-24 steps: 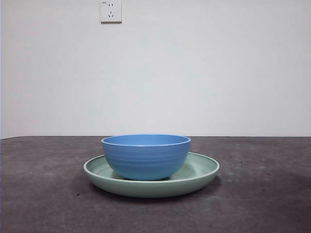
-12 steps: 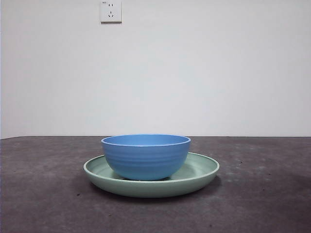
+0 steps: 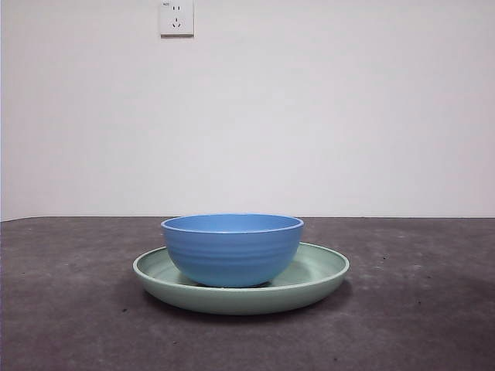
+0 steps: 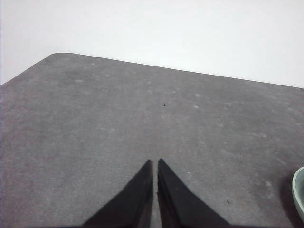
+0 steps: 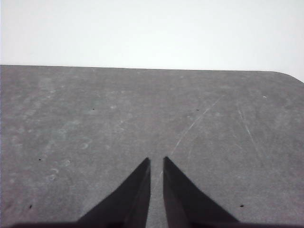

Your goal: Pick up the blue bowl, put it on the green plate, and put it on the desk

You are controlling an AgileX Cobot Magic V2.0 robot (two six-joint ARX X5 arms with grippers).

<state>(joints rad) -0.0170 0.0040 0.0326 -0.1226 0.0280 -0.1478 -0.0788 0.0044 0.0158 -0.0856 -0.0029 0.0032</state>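
Blue bowl (image 3: 232, 249) upright inside green plate (image 3: 315, 272), sitting on plate's floor, slightly toward one side of its middle, plate rim showing all around. Plate flat on desk (image 3: 69, 309), near centre of front view. White wall behind, with wall socket (image 3: 176, 17) high up.

Left gripper (image 4: 155, 164): jaws drawn together, only a thin slit between tips, nothing held. Poised over bare desk. A sliver of pale green plate rim (image 4: 299, 192) off to one side of this claw, well apart from the tips; bowl not seen from here.

Right gripper (image 5: 156, 161): jaws likewise close together, narrow gap between tips, clamped on nothing. Bare, lightly scratched desk ahead of tips, rounded desk corner far beyond; neither bowl nor plate in this wrist view.

Neither claw visible in front view, neither touching bowl or plate. Bowl and plate well clear of both sets of jaws.
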